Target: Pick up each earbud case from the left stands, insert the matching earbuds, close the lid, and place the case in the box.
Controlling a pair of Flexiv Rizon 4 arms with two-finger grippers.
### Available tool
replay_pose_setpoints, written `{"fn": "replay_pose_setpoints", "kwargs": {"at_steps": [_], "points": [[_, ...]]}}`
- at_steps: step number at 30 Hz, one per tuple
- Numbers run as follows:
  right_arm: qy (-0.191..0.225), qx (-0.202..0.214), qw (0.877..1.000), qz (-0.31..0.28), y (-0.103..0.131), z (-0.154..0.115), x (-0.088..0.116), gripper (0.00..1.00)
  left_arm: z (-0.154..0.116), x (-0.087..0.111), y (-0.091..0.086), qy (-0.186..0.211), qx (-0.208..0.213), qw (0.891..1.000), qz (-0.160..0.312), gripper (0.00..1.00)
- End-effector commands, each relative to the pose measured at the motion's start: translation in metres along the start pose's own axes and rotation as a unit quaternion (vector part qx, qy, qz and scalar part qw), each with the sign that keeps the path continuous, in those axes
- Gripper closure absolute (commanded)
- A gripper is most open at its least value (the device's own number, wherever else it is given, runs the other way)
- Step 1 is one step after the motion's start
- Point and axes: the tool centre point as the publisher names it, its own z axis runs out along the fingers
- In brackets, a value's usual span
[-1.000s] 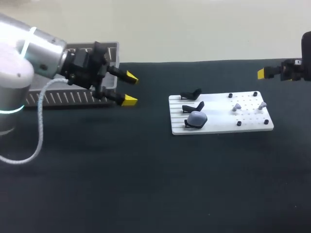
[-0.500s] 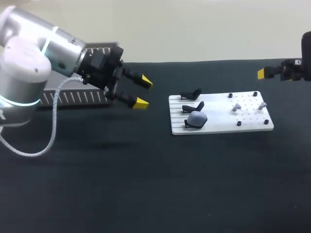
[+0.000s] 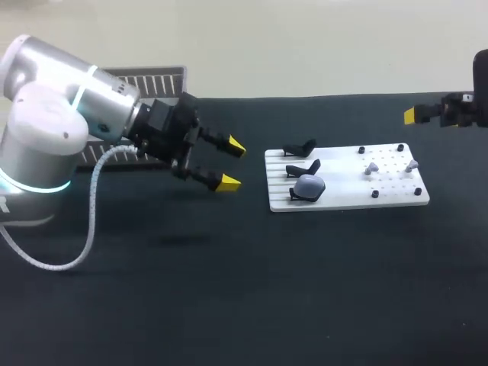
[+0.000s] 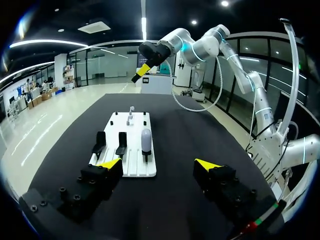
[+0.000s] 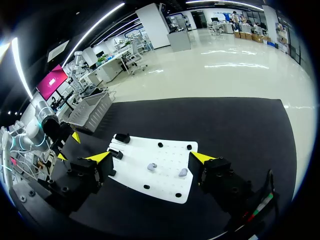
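The smooth, rounded grey earbud case sits on a black stand at the flat white board's front-left corner. The left gripper, off the board's left edge, and the right gripper both gape wide, empty.

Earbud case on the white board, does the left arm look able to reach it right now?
Probably yes: the open left gripper points toward the earbud case, and only bare table lies between them.

L gripper open | near board — case on stand
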Motion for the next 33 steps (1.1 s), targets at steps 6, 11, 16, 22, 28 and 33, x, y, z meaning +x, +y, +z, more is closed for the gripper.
{"fn": "replay_pose_setpoints", "kwargs": {"at_steps": [6, 11, 16, 22, 28, 33], "points": [[0.000, 0.000, 1.000, 0.000, 0.000, 0.000, 0.000, 0.00, 0.016, 0.009, 0.008, -0.007, 0.006, 1.000, -0.004, 0.00], [0.000, 0.000, 1.000, 0.000, 0.000, 0.000, 0.000, 0.00, 0.026, 0.008, 0.011, -0.010, 0.018, 1.000, 0.000, 0.00], [0.000, 0.000, 1.000, 0.000, 0.000, 0.000, 0.000, 0.00, 0.034, 0.007, 0.014, -0.018, 0.025, 1.000, 0.001, 0.00], [0.000, 0.000, 1.000, 0.000, 0.000, 0.000, 0.000, 0.00, 0.043, 0.007, 0.016, -0.023, 0.033, 0.999, 0.004, 0.00], [0.000, 0.000, 1.000, 0.000, 0.000, 0.000, 0.000, 0.00, 0.053, 0.005, 0.015, -0.024, 0.038, 0.999, 0.006, 0.15], [0.000, 0.000, 1.000, 0.000, 0.000, 0.000, 0.000, 0.00, 0.061, 0.005, 0.013, -0.023, 0.040, 0.999, 0.001, 0.30]]}}
